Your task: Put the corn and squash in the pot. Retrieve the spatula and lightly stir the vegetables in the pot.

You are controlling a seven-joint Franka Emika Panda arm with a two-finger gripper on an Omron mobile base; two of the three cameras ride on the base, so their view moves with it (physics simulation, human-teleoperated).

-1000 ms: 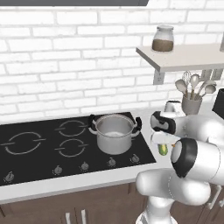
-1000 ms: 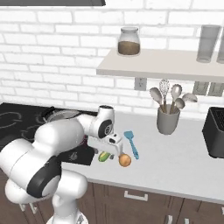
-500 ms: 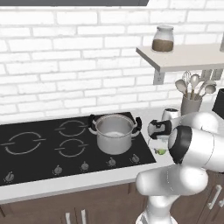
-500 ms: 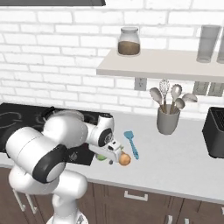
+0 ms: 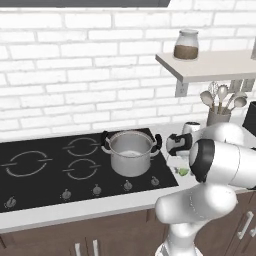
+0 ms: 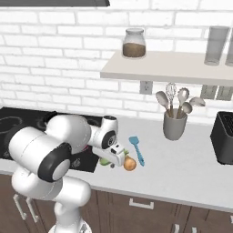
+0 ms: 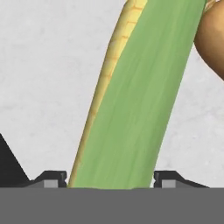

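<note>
The corn (image 7: 131, 100), a green husk with yellow kernels along one side, lies on the counter between my fingertips (image 7: 52, 179). My gripper (image 7: 109, 181) stands open, low over it, with one finger on each side. The orange-brown squash (image 7: 212, 35) touches the corn's far end. From the right base view the corn (image 6: 104, 161) and squash (image 6: 130, 164) lie under the gripper (image 6: 114, 157), and the teal spatula (image 6: 136, 149) lies just beyond them. The steel pot (image 5: 131, 152) stands on the hob's right front burner, left of the gripper (image 5: 182, 167).
The black hob (image 5: 45, 172) takes up the counter's left part. A grey utensil cup (image 6: 174, 125) with spoons and a whisk stands at the back, a dark toaster (image 6: 223, 143) at the far right. Overhead, a shelf (image 6: 173, 70) carries a jar (image 6: 134, 43).
The hand has come down from above the counter to the corn, and the arm's elbow has risen a little. Pot and spatula have not moved; the squash has shifted slightly back.
</note>
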